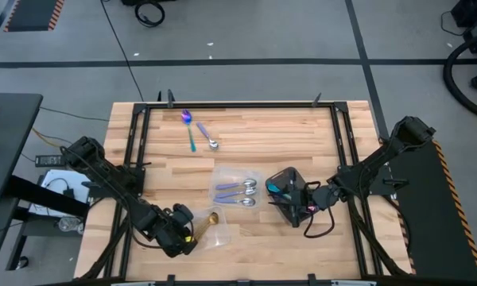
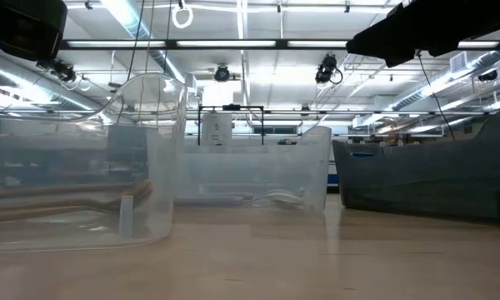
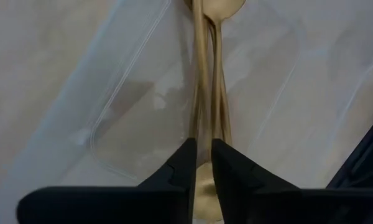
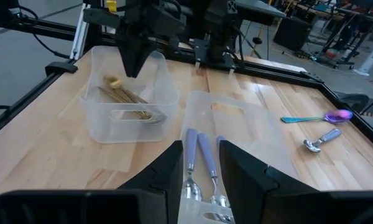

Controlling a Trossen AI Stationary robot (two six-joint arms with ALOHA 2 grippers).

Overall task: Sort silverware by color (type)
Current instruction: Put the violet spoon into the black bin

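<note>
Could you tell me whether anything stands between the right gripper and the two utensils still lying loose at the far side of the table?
Nothing solid blocks a lifted path. The right gripper hovers at the clear container holding lavender-handled spoons; farther back lie the iridescent spoon and the lavender-handled utensil.

spoons (image 4: 127,99) in left container (image 4: 127,102) | spoons (image 4: 202,165) in middle container (image 4: 236,121) | two utensils (image 1: 199,131) behind, on table (image 1: 286,131)

From overhead, the left hand (image 1: 184,236) covers most of the gold spoons (image 1: 213,215); only one bowl shows. In the left wrist view, the gold spoon bowls (image 3: 219,7) run off the frame edge. At tabletop height, the clear containers (image 2: 83,167) blur their contents. The lavender-handled spoons (image 4: 202,168) are cut off at the frame's bottom edge.
</note>
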